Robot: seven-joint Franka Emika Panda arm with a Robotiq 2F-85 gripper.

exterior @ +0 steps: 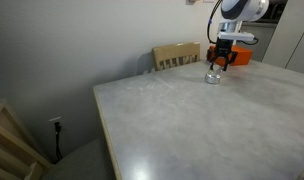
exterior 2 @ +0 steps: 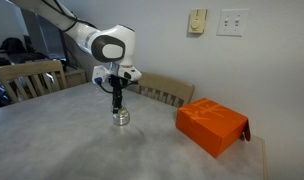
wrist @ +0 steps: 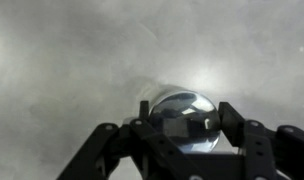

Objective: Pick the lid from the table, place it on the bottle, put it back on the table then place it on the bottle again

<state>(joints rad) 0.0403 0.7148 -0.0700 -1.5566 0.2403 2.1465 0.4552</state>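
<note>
The bottle (exterior: 214, 77) (exterior 2: 121, 119), small and clear, stands upright on the pale grey table (exterior: 192, 125) (exterior 2: 62, 145). My gripper (exterior: 221, 63) (exterior 2: 118, 104) hangs straight down right over its top. In the wrist view the round, shiny lid (wrist: 182, 116) fills the gap of the gripper (wrist: 185, 110), and the two dark fingers (wrist: 231, 118) press against its left and right edges. The lid sits at the bottle's mouth. The bottle's body below it is hidden in that view.
An orange box (exterior 2: 212, 125) (exterior: 239, 57) lies on the table beside the bottle. Light wooden chairs (exterior: 177, 55) (exterior 2: 168, 92) stand at the table's edge, one more (exterior 2: 27, 78) behind the arm and another (exterior: 12, 140) at the near corner. A wall runs close behind.
</note>
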